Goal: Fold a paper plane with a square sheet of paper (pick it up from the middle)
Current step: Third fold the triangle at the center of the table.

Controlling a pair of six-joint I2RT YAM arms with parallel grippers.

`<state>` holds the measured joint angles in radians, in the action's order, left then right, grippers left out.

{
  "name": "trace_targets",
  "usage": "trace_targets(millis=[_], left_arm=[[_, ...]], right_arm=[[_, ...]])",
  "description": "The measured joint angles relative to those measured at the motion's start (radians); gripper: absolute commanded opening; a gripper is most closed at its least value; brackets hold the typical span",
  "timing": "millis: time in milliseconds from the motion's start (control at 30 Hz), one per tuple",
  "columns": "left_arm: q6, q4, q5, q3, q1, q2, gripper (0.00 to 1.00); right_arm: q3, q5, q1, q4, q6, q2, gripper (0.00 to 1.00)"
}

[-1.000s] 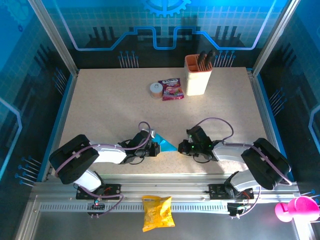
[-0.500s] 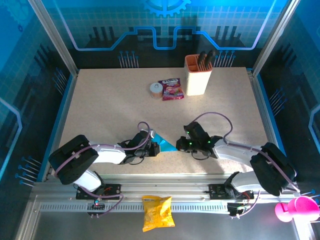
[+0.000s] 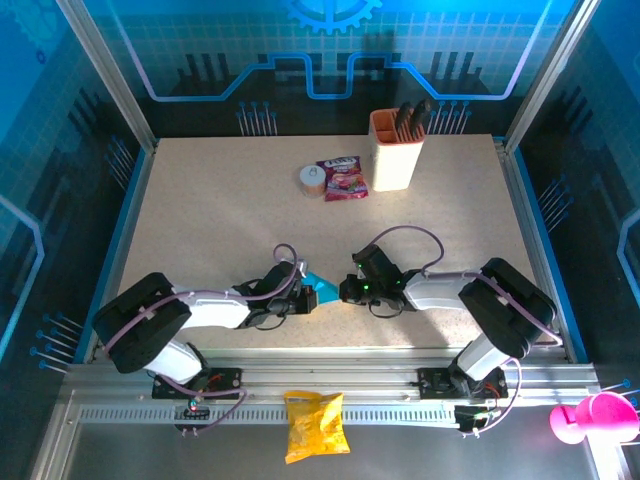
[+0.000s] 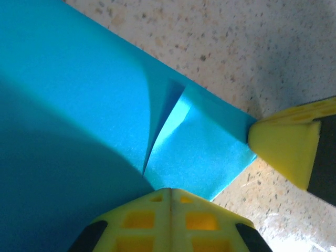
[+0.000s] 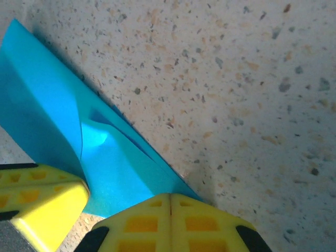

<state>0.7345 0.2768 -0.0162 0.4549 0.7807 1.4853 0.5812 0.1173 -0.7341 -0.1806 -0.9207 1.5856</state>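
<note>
Two grippers with fingers closed together, the left gripper (image 4: 169,193) and the right gripper (image 5: 169,198), meet tip-down at one corner of the folded square sheet of paper (image 4: 79,89) lying on the worktop (image 5: 236,79), a sheet that looks light, limp and crease-prone, probably best pinched by a lifted fold edge.

Speckled beige table (image 3: 200,220) with cyan paper (image 3: 320,291) near front, snack packet (image 3: 342,178), small roll (image 3: 312,179) and knife block (image 3: 396,150) at back
</note>
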Motion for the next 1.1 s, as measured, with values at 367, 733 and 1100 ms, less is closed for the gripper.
trace_targets(millis=[367, 733, 1100], left_arm=[[0.0, -0.14, -0.019, 0.121, 0.0, -0.052, 0.0], [0.012, -0.097, -0.016, 0.178, 0.0, 0.136, 0.0], [0.035, -0.054, -0.007, 0.181, -0.029, 0.155, 0.0]], right_arm=[[-0.033, 0.004, 0.0, -0.068, 0.0, 0.0, 0.0], [-0.039, 0.006, 0.0, -0.092, -0.009, 0.005, 0.0], [-0.065, 0.002, -0.001, -0.143, -0.053, 0.007, 0.0]])
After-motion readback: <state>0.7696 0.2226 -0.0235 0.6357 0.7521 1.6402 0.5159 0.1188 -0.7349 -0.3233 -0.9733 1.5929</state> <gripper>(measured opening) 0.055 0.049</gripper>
